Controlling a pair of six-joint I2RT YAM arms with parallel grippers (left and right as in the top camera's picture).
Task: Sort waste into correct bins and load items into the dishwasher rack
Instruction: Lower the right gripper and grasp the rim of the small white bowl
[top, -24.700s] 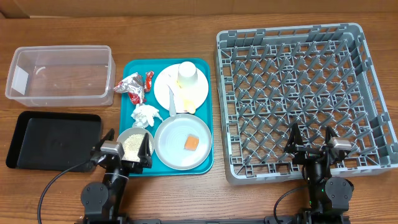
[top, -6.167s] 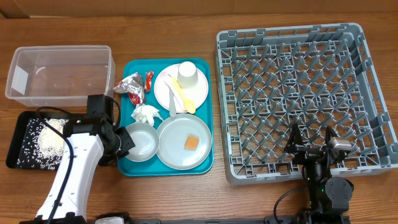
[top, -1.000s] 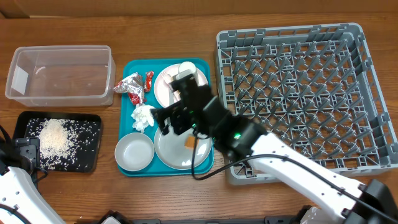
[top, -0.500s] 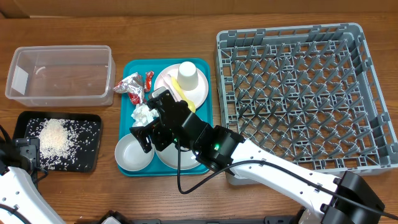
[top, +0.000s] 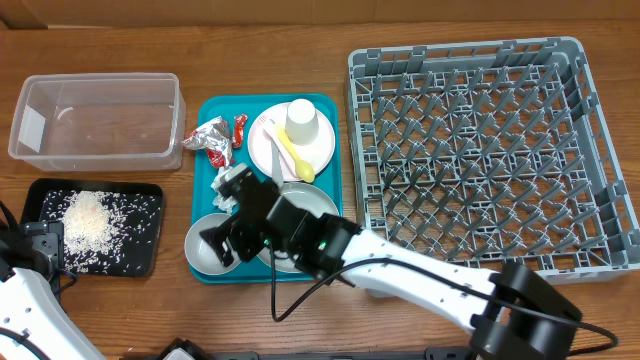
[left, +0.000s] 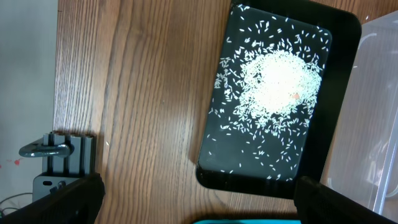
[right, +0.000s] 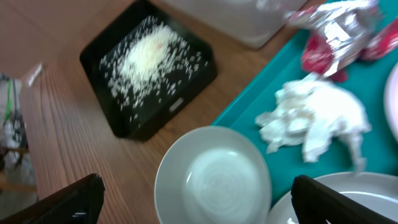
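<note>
Right wrist view shows you the right gripper spread wide over the bowl; your left gripper, likewise spread, hangs near the rice-strewn black tray

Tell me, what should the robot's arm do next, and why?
Probably lower the right gripper onto the rim of the small grey-white bowl, ready to grab it. Its jaws are open and empty, hovering just above the bowl, and the bowl looks empty too, so it seems ready to go into the large grey plastic dishwasher rack.
</note>
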